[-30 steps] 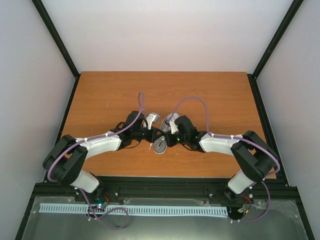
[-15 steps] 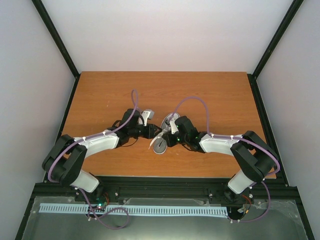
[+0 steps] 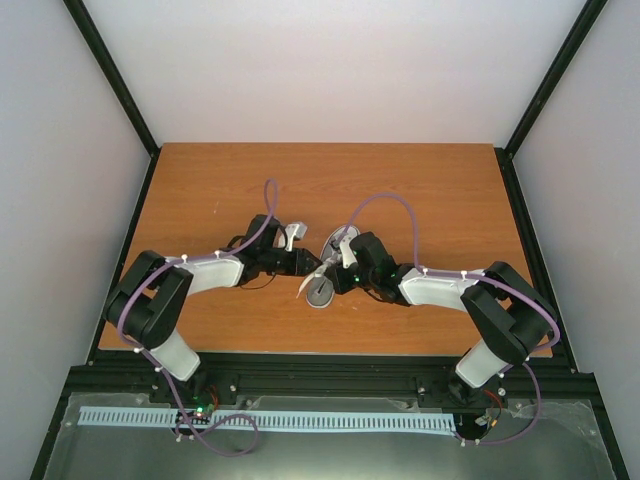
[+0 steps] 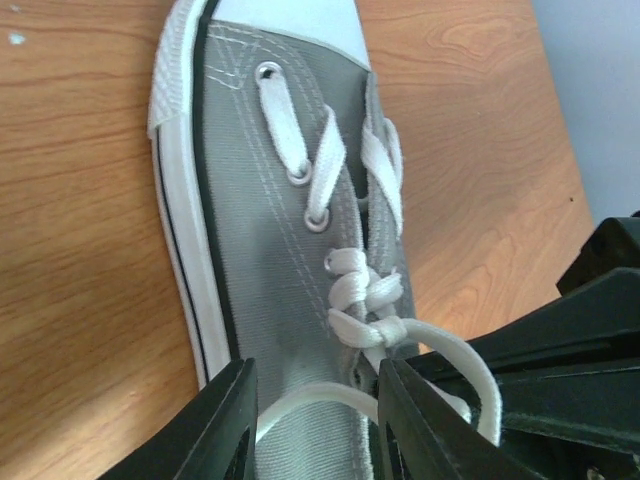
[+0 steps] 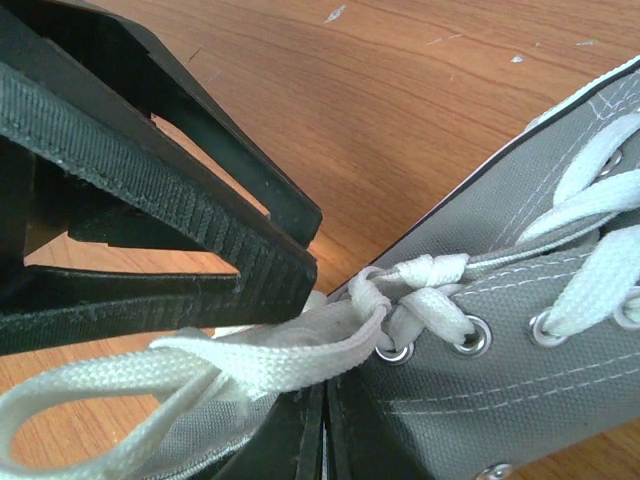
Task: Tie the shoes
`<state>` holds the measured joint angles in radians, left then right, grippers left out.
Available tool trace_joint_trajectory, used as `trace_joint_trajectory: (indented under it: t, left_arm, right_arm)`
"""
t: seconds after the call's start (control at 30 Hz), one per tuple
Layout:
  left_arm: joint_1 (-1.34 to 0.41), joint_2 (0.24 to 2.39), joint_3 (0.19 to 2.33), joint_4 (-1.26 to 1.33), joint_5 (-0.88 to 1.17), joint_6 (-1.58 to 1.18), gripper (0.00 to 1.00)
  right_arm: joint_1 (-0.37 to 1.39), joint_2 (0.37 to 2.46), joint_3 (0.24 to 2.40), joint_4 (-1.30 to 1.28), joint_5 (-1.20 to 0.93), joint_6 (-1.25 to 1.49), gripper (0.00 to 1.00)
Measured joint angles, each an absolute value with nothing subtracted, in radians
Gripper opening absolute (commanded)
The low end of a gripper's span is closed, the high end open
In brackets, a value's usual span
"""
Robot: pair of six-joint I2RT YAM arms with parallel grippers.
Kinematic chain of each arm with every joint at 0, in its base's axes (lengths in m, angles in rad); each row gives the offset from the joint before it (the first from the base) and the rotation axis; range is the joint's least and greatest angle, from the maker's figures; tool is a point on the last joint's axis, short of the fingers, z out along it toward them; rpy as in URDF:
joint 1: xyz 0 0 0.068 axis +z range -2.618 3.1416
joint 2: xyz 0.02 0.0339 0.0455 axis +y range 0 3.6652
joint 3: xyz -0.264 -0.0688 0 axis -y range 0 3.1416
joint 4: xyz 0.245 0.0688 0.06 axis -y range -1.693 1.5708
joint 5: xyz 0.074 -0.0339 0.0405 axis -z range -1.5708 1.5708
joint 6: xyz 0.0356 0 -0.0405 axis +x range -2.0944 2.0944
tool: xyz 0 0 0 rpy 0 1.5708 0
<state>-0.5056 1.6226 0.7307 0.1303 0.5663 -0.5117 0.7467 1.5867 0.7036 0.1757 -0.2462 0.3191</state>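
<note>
Wood table [image 3: 200, 190], grey shoe [image 4: 260, 230]; white walls [image 3: 330, 70].

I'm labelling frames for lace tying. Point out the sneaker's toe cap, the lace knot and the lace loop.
toe cap [image 4: 290, 18]: left wrist view, middle of the white cap.
lace knot [image 5: 415, 288]: right wrist view, on the wrapped strands.
lace loop [image 5: 265, 362]: right wrist view, its flat upper strand.

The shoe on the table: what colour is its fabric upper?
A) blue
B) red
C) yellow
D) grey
D: in the left wrist view the shoe has grey canvas, with white laces and a white toe cap.
</note>
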Motion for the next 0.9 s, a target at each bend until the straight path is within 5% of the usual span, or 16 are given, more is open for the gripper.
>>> trace_joint_trajectory:
  t: [0.9]
  left_arm:
    - [-0.505,1.664,0.762,0.186,0.719,-0.508,0.29]
  right_arm:
    - [0.747,1.587,0.699,0.177,-0.246,0.319,0.03]
